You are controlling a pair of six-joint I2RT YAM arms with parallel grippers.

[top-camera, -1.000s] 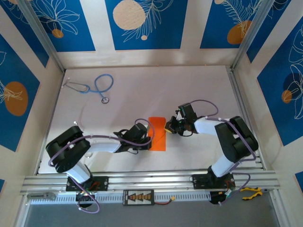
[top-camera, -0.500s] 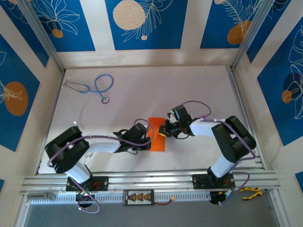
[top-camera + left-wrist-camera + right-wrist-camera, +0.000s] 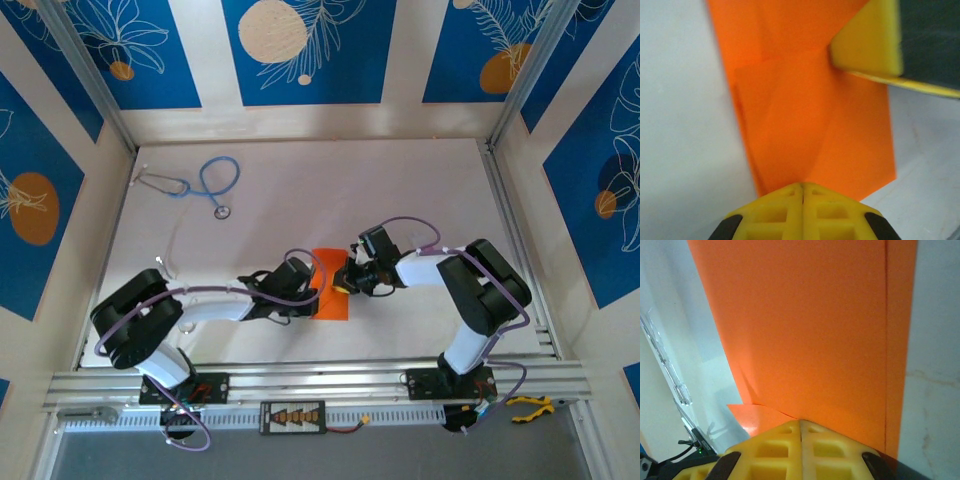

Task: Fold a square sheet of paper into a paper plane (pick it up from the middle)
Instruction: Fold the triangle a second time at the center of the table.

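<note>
Top external — orange paper [image 3: 333, 260] long axis far-to-near; left fingers [image 3: 772, 210], right fingers [image 3: 772, 450] both clenched, tips on paper.

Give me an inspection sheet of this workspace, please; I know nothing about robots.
Surface: white table, flat and matt.
Job's things: bright orange creased paper sheet, partly folded, lying flat mid-table.
Clutter: blue stethoscope at the far left, apart from the paper.
Grippers: left gripper and right gripper both shut, yellow tips at the paper from opposite sides.
Cables: purple cables loop along both arms, off the paper.
Surroundings: blue flower-print wall panels in a metal frame.
</note>
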